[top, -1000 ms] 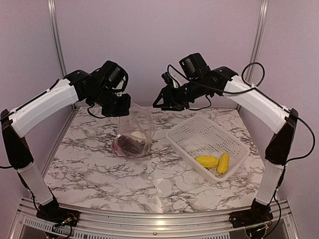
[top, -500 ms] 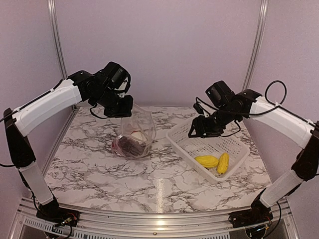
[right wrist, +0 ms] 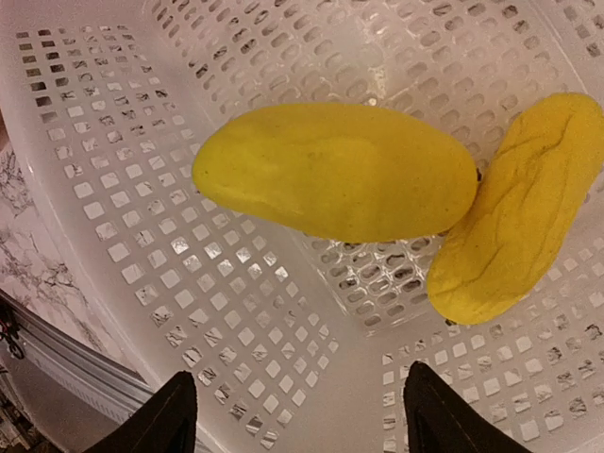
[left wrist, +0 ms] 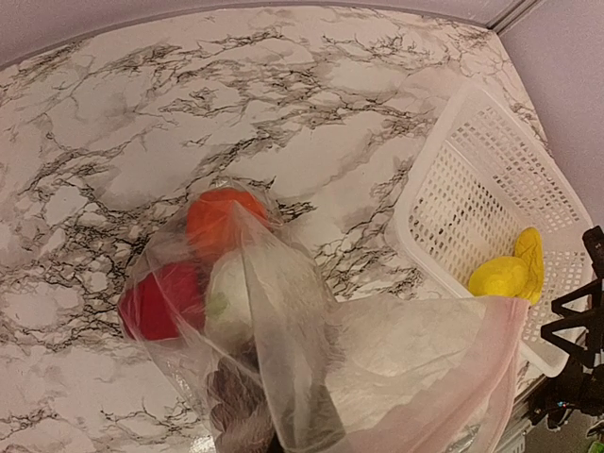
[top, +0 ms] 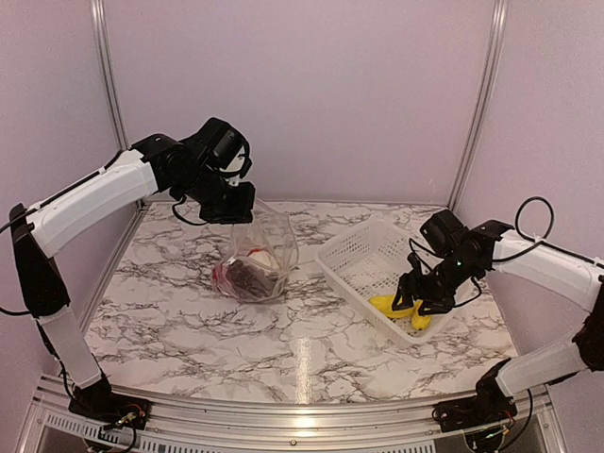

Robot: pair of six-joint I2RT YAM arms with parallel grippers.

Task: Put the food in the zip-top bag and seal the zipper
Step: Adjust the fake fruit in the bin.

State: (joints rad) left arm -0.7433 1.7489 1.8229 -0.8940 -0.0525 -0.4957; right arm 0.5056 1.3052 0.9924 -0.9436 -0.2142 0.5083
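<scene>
My left gripper (top: 234, 209) is shut on the rim of the clear zip-top bag (top: 257, 253) and holds its mouth up. In the left wrist view the bag (left wrist: 377, 368) holds the orange fruit (left wrist: 222, 217), the red piece (left wrist: 160, 302), the white cauliflower (left wrist: 236, 297) and the dark grape bunch (left wrist: 236, 406). The pale pink zipper strip (left wrist: 472, 396) runs along the mouth edge. Two yellow pieces (right wrist: 335, 170) (right wrist: 514, 217) lie in the white basket (top: 351, 253). My right gripper (top: 418, 304) is open just above them, fingertips (right wrist: 175, 415) apart.
The white lattice basket (right wrist: 142, 142) stands at the right of the marble table (top: 189, 330), its near corner close to the table's front right. Metal frame posts (top: 479, 104) stand at the back corners.
My right arm has swung from beside the bag at the back, rightward and down into the basket, over the yellow pieces. My left gripper has kept hold of the bag, shifting slightly.
</scene>
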